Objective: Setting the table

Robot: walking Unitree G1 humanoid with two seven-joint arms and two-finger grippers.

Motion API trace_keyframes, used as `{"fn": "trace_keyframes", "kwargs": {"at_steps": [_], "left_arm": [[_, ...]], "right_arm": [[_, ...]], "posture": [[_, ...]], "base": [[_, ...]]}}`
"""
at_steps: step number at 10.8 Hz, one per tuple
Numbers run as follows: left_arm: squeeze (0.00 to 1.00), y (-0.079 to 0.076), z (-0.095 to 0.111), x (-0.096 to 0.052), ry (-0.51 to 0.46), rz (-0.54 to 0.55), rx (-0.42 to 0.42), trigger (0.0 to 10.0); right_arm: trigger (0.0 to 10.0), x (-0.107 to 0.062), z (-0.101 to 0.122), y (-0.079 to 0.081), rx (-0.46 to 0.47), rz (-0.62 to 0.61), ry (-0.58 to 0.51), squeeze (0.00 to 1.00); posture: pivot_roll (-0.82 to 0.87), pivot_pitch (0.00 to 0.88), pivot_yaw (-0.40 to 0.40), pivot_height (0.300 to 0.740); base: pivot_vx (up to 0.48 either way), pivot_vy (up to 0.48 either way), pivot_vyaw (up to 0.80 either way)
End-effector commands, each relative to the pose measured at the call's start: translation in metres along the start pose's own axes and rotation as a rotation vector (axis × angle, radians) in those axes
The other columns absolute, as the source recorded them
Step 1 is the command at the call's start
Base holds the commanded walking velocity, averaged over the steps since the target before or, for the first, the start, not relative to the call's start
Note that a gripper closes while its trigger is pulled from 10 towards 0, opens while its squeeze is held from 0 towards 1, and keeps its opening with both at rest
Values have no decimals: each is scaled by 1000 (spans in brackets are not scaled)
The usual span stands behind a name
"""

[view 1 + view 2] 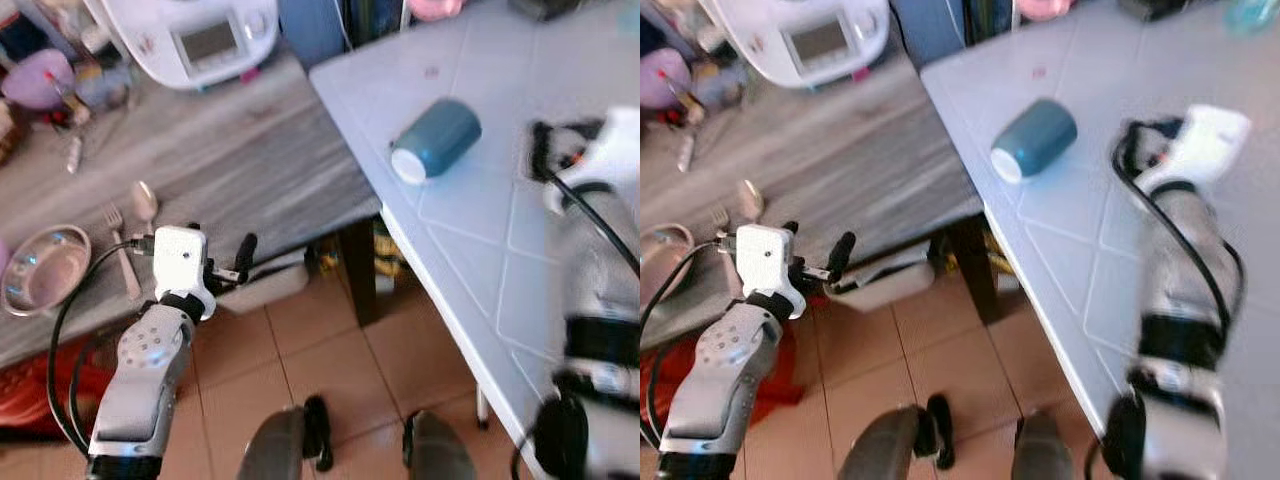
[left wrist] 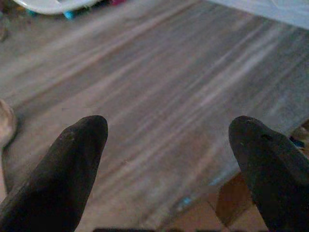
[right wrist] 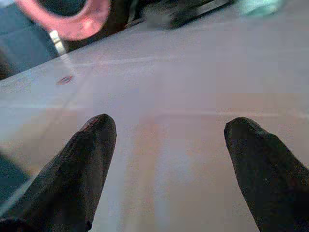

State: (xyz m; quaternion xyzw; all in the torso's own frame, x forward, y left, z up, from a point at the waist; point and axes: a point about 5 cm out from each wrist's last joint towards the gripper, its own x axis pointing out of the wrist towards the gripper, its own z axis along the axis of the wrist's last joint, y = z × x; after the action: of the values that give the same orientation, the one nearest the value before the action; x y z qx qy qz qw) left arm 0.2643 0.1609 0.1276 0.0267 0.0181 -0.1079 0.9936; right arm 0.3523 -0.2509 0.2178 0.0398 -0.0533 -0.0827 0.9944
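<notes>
We stand between 2 tables: a grey wooden table (image 1: pixel 250 160) on our left and a pale blue table (image 1: pixel 470 230) on our right. The task's things are split between them. A teal cup (image 1: pixel 436 138) lies tipped on its side on the pale blue table, near that table's left edge. On the wooden table, a fork (image 1: pixel 120 250) and a spoon (image 1: pixel 145 205) lie side by side, with a metal bowl (image 1: pixel 45 268) just to their left near the front edge.

The relation that matters most is cup to right gripper (image 3: pixel 164 145). That gripper hovers over the pale blue table with its 2 fingers spread wide and nothing between them. From the head views the cup lies forward and to the left of the right arm, fairly near, so the right arm is plainly the nearer one. The cup's long axis runs diagonally: its pale closed base points toward us and to the left, its open mouth away and to the right. We judge a grasp would go best across that axis, closing on the round wall, and the cup may roll if nudged.

The left gripper (image 2: pixel 169 140) hangs over the front part of the wooden table, fingers also wide apart and empty. The fork and spoon lie just to its left, long axes running roughly away from us; the blur makes it hard to say, but the fork's tines seem to point away.
</notes>
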Motion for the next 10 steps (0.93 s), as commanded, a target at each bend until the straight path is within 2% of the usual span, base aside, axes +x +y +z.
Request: {"fn": "trace_keyframes", "kwargs": {"at_steps": [1, 2, 4, 7, 10], "left_arm": [[0, 5, -2, -5, 28, 20, 12, 10000], [0, 5, -4, -6, 38, 28, 11, 10000], [0, 6, -5, -9, 58, 42, 14, 10000], [0, 6, -4, -8, 61, 52, 9, 10000], [0, 6, -4, -7, 59, 54, 2, 10000]], "right_arm": [[10000, 4, 0, 17, 18, 67, 16, 0], [10000, 7, 1, 29, 33, 129, 22, 0], [10000, 9, 2, 43, 46, 243, 42, 0], [10000, 6, 2, 53, 54, 307, 46, 0], [10000, -2, -3, 56, 73, 322, 59, 0]], "posture": [[36, 307, 205, 740], [39, 311, 200, 740], [42, 313, 191, 740], [40, 308, 184, 740], [37, 305, 183, 740]], "base": [[0, 0, 0], [0, 0, 0], [0, 0, 0], [0, 0, 0], [0, 0, 0]]}}
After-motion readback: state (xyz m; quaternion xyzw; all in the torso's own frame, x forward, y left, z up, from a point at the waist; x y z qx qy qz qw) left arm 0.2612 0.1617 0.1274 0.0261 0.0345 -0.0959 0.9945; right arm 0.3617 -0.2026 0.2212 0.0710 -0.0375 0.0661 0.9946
